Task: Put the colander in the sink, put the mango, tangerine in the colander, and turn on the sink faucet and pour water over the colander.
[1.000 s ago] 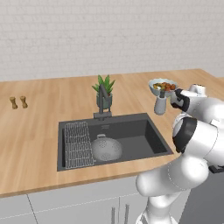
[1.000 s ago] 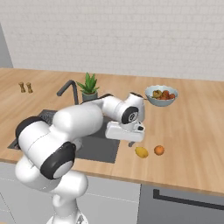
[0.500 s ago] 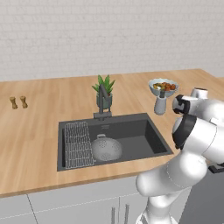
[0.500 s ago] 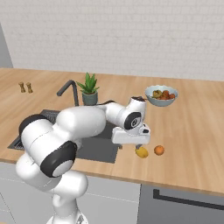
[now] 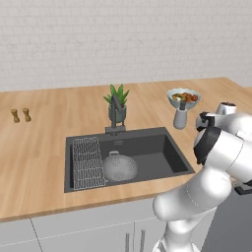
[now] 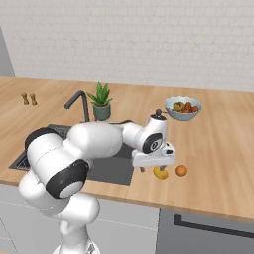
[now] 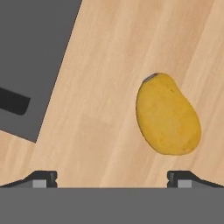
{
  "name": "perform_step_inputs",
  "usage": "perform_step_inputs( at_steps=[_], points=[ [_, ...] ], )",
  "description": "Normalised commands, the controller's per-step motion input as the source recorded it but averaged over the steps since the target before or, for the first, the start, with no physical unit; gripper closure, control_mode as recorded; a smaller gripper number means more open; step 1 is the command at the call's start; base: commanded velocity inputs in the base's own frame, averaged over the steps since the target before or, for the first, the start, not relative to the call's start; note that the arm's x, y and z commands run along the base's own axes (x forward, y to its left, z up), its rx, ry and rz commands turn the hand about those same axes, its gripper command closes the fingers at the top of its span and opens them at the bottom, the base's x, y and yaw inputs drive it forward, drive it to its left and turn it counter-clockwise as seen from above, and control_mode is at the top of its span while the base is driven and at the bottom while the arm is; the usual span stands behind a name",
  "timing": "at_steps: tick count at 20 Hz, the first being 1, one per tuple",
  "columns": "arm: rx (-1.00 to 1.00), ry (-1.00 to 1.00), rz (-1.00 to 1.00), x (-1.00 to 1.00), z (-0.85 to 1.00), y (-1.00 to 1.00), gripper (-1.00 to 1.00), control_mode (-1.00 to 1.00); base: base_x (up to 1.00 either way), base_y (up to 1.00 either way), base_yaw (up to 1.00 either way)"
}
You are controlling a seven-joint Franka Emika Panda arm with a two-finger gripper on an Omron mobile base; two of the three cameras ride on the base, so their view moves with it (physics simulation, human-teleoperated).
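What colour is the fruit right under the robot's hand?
Yellow. That's the mango, lying on the wooden counter; the hand view shows it best.

The colander [image 5: 119,168] sits in the sink [image 5: 162,151], touching the right edge of the wire rack [image 5: 87,162]. The faucet [image 5: 115,115] rises behind the basin, just in front of a potted plant [image 5: 118,101]. A fruit bowl [image 5: 183,98] stands right; two shakers [image 5: 21,115] stand far left on the wooden counter [image 5: 44,133].
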Motion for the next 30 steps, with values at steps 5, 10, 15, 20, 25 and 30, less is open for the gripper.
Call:
perform_step_inputs(
  at_steps=[5, 10, 15, 20, 25, 30],
  points=[
    [0.00, -0.01, 0.00, 0.26, -0.08, -0.15, -1.00, -1.00, 0.00, 0.00, 0.00],
    [0.00, 0.00, 0.00, 0.18, -0.13, -0.07, -1.00, -1.00, 0.00, 0.00, 0.00],
    [0.00, 0.00, 0.00, 0.14, -0.12, -0.08, -1.00, -1.00, 0.00, 0.00, 0.00],
    [0.00, 0.00, 0.00, 0.14, -0.07, -0.12, -1.00, -1.00, 0.00, 0.00, 0.00],
    [0.00, 0.00, 0.00, 0.11, -0.07, -0.10, -1.00, -1.00, 0.00, 0.00, 0.00],
    [0.00, 0.01, 0.00, 0.00, -0.12, -0.02, -1.00, -1.00, 0.00, 0.00, 0.00]
  ],
)
